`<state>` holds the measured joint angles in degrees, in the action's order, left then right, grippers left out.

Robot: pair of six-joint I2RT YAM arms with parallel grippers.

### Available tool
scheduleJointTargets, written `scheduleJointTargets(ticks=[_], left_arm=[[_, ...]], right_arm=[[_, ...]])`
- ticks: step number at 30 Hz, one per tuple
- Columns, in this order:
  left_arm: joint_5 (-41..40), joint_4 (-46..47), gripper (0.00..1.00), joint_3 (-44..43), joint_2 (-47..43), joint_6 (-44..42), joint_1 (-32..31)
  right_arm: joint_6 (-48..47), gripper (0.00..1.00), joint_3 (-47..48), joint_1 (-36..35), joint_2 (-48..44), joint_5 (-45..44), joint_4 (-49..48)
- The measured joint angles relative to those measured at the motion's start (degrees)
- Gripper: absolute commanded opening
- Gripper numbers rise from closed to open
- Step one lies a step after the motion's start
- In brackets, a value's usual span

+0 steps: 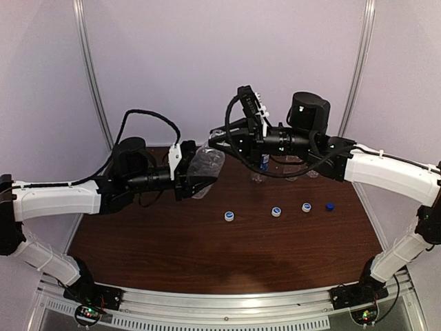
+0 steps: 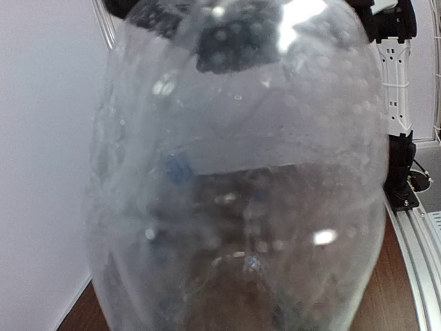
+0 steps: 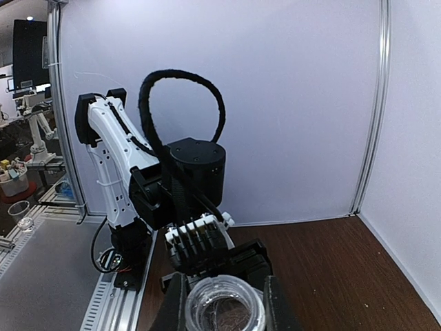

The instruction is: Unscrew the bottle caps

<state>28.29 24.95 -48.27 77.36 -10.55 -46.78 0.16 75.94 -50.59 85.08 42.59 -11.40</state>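
Bottle held in air between both grippers, four caps off on table

Top external: the left gripper (image 1: 190, 177) clamps the body of a clear bottle (image 1: 207, 164), holding it tilted above the back left part of the table (image 1: 172, 255). The right gripper (image 1: 215, 140) meets the bottle's upper end, and finger spacing is not readable from this view. Four caps lie in a loose row on the table, well apart from the held bottle. Three are white caps with blue centres (image 1: 229, 216) (image 1: 276, 212) (image 1: 306, 207), and a dark blue cap (image 1: 330, 206) sits at the right end. A blue-label bottle (image 1: 264, 162) stands at the back, partly hidden by the right arm.

Left wrist: the clear bottle (image 2: 234, 193) fills nearly the whole frame, with a blurred wall speckled with droplets. The left gripper's fingers are not visible here. A white link of the right arm (image 2: 398, 76) shows at the upper right.

Right wrist: the right gripper (image 3: 224, 307) has its two dark fingers (image 3: 176, 307) set on either side of the clear bottle's open mouth (image 3: 224, 314). Each finger appears to press against the neck, and no cap sits on the rim. The left arm (image 3: 114, 158) stands beyond it.
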Motion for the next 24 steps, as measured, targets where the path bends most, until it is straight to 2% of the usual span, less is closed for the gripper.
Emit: scheduleJointTargets(ticks=[1,2,6,13,17,24], left_arm=[[-0.5,0.0,0.93,0.0,0.0,0.1,0.0],[-0.8,-0.1,0.97,0.0,0.1,0.0,0.1],[-5.6,-0.2,0.97,-0.2,0.1,0.2,-0.2],[-24.1,-3.5,0.97,-0.7,-0.9,-0.3,-0.2],[-31.9,-4.2,0.97,-0.6,-3.7,-0.5,-0.2],[-37.7,-4.2,0.97,-0.1,-6.3,-0.5,-0.2]], right_arm=[[-0.2,0.0,0.2,0.3,0.0,0.0,0.5],[-0.5,0.0,0.6,0.3,0.1,-0.3,1.3],[-1.2,0.0,4.2,0.3,0.8,-5.0,7.3],[-1.2,0.0,17.0,3.8,8.7,-23.1,18.1],[0.6,0.0,19.0,6.4,15.3,-26.8,18.0],[3.7,0.0,19.5,9.9,27.8,-29.4,14.0]])
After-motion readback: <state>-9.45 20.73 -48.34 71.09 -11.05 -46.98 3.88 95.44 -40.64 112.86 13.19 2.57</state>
